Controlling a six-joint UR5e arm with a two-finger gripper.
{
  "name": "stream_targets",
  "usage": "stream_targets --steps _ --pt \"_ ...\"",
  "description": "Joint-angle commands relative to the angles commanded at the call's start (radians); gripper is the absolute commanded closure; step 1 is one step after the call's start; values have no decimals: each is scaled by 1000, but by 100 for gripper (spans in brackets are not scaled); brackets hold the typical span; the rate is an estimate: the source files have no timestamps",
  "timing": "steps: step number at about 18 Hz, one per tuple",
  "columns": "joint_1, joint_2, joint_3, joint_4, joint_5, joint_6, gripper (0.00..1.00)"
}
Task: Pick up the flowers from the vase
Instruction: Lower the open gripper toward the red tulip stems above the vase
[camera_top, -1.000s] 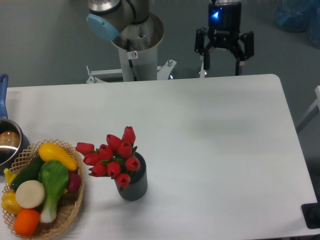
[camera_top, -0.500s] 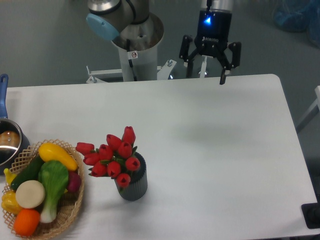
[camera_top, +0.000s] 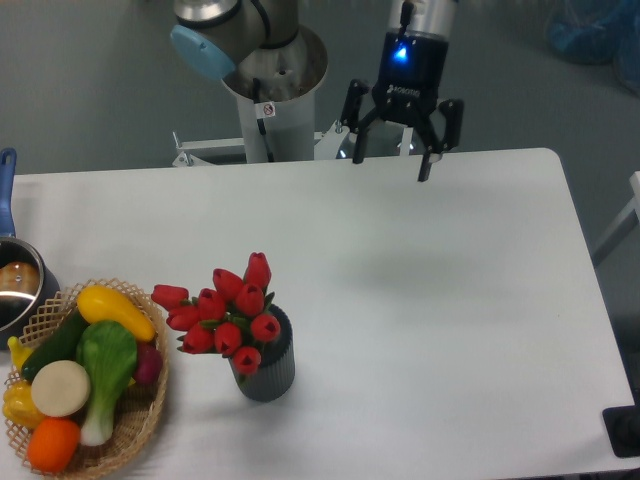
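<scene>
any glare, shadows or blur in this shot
Fixed camera view: even, soft light; a faint diffuse shadow on the table below the gripper; a bright blue status light glows on the gripper body; flowers and vase are sharp, background corners slightly soft.

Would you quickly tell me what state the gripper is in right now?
Gripper: open, fingers spread, holding nothing, above the table's far edge.
</scene>
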Motion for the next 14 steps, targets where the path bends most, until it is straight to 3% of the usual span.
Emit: stream_targets --steps 7,14 --pt "-2 -86 -5 11 -255 24 0" --pt "-47 -153 -8 9 -257 107 0"
